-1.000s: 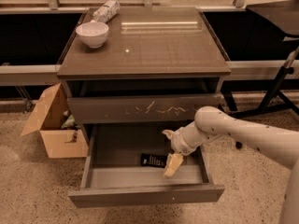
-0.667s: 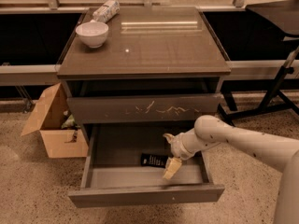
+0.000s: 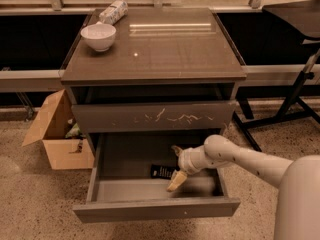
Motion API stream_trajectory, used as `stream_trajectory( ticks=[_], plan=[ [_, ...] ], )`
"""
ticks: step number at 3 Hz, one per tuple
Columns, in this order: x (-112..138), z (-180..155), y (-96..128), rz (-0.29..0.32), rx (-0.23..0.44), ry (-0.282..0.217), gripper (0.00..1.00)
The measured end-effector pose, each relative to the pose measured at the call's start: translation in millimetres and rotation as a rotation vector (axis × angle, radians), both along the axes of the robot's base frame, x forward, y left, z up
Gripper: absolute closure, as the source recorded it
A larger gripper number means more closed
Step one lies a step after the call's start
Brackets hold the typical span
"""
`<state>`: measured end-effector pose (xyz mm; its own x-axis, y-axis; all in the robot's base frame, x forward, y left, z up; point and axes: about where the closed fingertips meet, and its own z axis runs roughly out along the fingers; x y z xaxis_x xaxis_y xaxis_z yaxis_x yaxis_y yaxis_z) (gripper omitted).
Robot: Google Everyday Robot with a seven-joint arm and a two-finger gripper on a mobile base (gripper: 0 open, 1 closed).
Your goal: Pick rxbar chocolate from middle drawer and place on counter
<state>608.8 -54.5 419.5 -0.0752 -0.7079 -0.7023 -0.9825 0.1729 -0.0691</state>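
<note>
The rxbar chocolate [image 3: 161, 171], a small flat black bar with white print, lies on the grey floor of the open middle drawer [image 3: 125, 156]. My gripper [image 3: 176, 165] is down inside the drawer at the bar's right end. It is open, with one tan finger [image 3: 177, 180] in front of the bar and the other behind it. The bar's right end is hidden by the gripper. The glossy counter [image 3: 165, 49] tops the cabinet above.
A white bowl [image 3: 98, 35] and a white and silver packet [image 3: 113, 11] sit at the counter's back left. The scratched drawer front [image 3: 155, 116] is shut above the open drawer. A cardboard box [image 3: 55, 134] stands on the floor to the left. A black stand [image 3: 295, 96] is to the right.
My gripper has shifted slightly left and lower in the drawer, closer to the bar. The bar has not moved.
</note>
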Motion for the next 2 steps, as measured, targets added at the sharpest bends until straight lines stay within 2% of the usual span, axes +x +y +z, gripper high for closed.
stream_trajectory(
  ticks=[1, 2],
  plan=[
    [9.9, -26.5, 7.0, -0.004, 0.051, 0.003, 0.0],
    [15.8, -48.5, 9.5, -0.014, 0.105, 0.029, 0.0]
  ],
)
